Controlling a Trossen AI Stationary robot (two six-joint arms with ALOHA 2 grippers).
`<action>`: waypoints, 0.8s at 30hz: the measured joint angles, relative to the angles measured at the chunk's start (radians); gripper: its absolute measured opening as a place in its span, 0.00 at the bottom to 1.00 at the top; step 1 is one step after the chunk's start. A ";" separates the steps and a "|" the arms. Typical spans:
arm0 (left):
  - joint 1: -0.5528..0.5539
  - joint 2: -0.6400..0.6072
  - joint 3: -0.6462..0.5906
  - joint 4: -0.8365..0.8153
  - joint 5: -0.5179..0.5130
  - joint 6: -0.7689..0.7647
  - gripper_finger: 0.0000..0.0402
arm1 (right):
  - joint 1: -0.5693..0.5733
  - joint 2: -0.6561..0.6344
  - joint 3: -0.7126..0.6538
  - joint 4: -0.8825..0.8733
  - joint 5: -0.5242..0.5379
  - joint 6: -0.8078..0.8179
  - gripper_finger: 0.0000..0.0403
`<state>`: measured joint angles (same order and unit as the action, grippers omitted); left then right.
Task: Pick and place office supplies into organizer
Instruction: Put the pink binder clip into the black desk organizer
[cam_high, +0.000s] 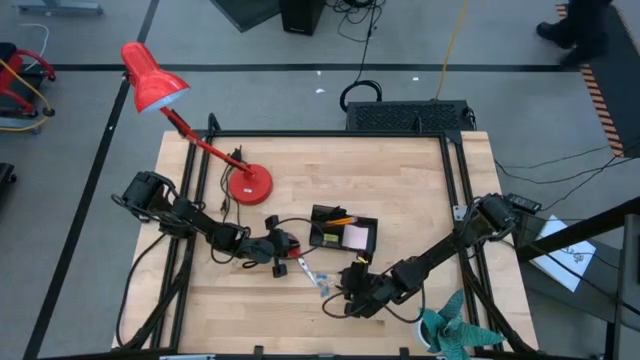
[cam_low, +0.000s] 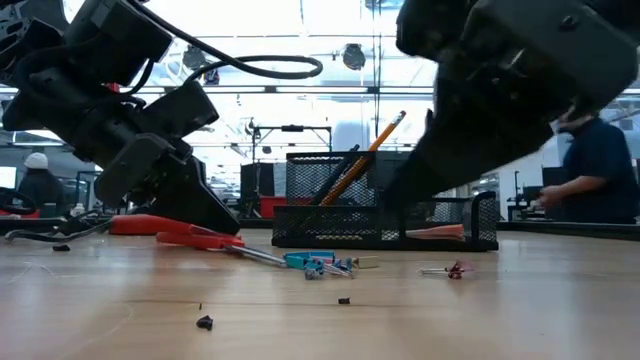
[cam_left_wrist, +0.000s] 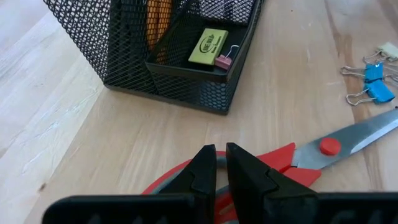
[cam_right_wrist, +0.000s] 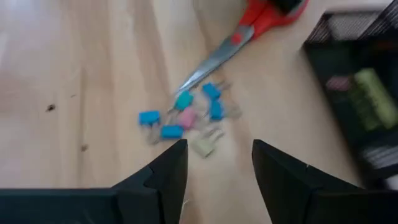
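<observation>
Two hands work low over the tabletop (cam_high: 400, 200): the left hand (cam_left_wrist: 216, 163) is clamped on a handle loop of the red scissors (cam_left_wrist: 292, 158) (blades lying flat beside the organizer (cam_left_wrist: 180, 56)), while the right hand (cam_right_wrist: 217, 165), fingers apart, hovers above the clips (cam_right_wrist: 186, 118) near the scissor tips.

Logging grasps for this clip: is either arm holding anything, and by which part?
Left gripper fingers pinch the scissors by the red handle loop. Right gripper holds nothing.

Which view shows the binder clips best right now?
Right wrist view: the binder clips lie unobstructed beyond the open right end effector. Left wrist catches a few at its edge; low view shows them edge-on; high view, only specks.
</observation>
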<state>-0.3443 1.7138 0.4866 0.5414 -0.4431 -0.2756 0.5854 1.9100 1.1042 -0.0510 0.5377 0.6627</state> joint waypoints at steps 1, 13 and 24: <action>-0.002 0.000 0.000 -0.001 0.000 0.000 0.12 | 0.003 0.000 0.000 -0.004 -0.019 0.028 0.43; -0.006 0.000 0.000 -0.013 0.000 -0.022 0.12 | 0.071 -0.001 0.001 -0.096 -0.067 0.282 0.43; -0.020 0.000 0.000 -0.014 -0.001 -0.025 0.12 | 0.063 0.073 0.006 -0.073 -0.068 0.317 0.43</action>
<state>-0.3645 1.7138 0.4866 0.5270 -0.4445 -0.3011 0.6480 1.9831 1.1103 -0.1242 0.4698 0.9798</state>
